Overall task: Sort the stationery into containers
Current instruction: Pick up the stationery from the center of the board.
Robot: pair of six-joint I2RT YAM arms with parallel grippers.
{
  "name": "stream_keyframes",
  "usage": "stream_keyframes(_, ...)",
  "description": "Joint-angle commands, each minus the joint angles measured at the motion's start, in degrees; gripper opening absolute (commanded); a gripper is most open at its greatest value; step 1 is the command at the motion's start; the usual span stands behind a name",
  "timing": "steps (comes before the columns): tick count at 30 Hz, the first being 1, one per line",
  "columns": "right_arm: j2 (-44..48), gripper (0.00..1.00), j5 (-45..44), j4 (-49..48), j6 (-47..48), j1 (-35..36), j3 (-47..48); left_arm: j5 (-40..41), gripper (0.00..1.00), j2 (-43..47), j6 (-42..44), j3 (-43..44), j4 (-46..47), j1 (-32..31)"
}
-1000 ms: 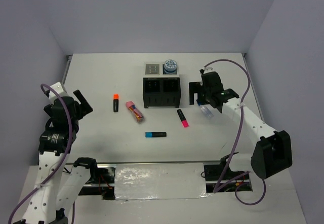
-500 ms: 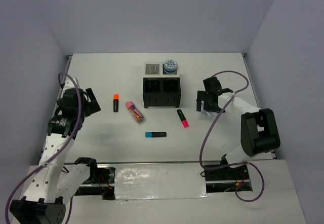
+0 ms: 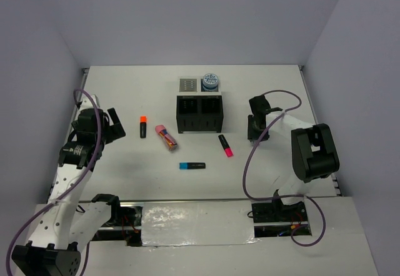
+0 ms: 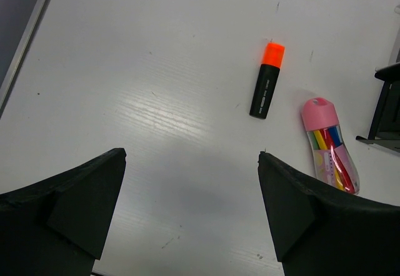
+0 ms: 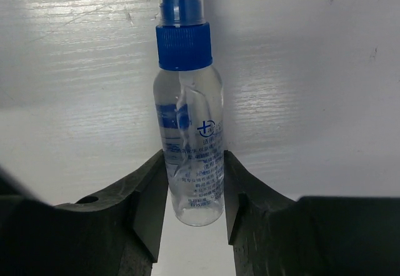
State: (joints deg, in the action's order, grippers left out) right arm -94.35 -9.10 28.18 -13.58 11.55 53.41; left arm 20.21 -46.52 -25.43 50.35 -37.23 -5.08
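Note:
My right gripper (image 5: 194, 158) is shut on a slim clear spray bottle with a blue cap, which lies on the table; in the top view this gripper (image 3: 257, 131) sits right of the black two-compartment box (image 3: 200, 126) and covers the bottle. The left gripper (image 4: 190, 156) hangs open over bare table, the same gripper (image 3: 114, 126) standing left of the orange-capped highlighter (image 3: 143, 127) (image 4: 267, 81). A pink-capped clear case of coloured pens, a blue-capped highlighter (image 3: 192, 165) and a pink-red highlighter (image 3: 225, 145) lie loose in front of the box.
Behind the black box stand a light grey tray (image 3: 188, 84) and a blue-white patterned roll (image 3: 210, 79) beside it. Grey walls close in the table on three sides. The box's edge (image 4: 389, 107) shows at the right of the left wrist view.
The right gripper has come down to the table and its jaws have closed on the blue-capped spray bottle. The left arm swung forward toward the orange highlighter, then held still.

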Motion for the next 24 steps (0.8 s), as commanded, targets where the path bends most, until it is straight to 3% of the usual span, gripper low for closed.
stream_keyframes(1, 1.26, 0.16, -0.82, 0.64, -0.47, -0.57, -0.14, -1.04, 0.99, 1.52, 1.17, 0.19, 2.16, -0.72)
stream_keyframes(2, 2.40, 0.00, -1.44, 0.56, -1.52, -0.57, -0.49, -1.48, 0.99, 2.04, 1.35, 0.28, 2.25, -0.72)
stream_keyframes(5, 9.51, 0.00, -2.50, 0.21, -2.93, -0.57, -1.81, -9.27, 0.99, 4.23, 2.57, 1.15, 3.56, -0.89)
stream_keyframes(9, 27.48, 0.00, 3.20, -1.37, -4.87, 1.10, -4.18, -33.08, 0.99, 8.72, -1.19, 1.60, 14.33, -1.07)
stream_keyframes(10, 30.51, 0.00, 8.00, -1.73, -5.74, 2.32, -4.80, -41.74, 0.99, 9.34, -5.55, 1.42, 17.69, -1.68)
stream_keyframes(11, 33.06, 0.00, 11.96, -4.25, -6.45, 3.81, -5.24, -45.48, 0.99, 9.17, -8.55, 0.90, 21.11, -2.21)
stream_keyframes(12, 37.70, 0.00, 23.14, -6.98, -8.11, 7.40, -6.81, -49.26, 0.99, 8.73, -14.67, 0.28, 30.20, -4.04)
stream_keyframes(13, 39.31, 0.00, 28.82, -13.09, -9.60, 9.43, -7.52, -55.21, 0.99, 7.08, -17.69, -0.42, 35.51, -5.36)
stream_keyframes(15, 44.31, 0.00, 36.67, -23.20, -15.31, 16.55, -10.06, -57.29, 0.99, 3.74, -25.15, -2.09, 50.67, -11.75)
stream_keyframes(17, 46.17, 0.00, 35.74, -27.90, -18.48, 21.47, -10.95, -54.85, 0.99, 1.71, -26.16, -0.61, 54.63, -17.13)
stream_keyframes(20, 46.18, 0.00, 36.43, -33.71, -21.48, 27.55, -10.17, -48.45, 0.99, -2.68, -20.65, 4.57, 51.57, -30.20)
stream_keyframes(24, 45.57, 0.00, 35.56, -35.21, -21.13, 31.95, -9.20, -40.17, 0.98, -6.47, -16.07, 8.54, 44.02, -36.92)
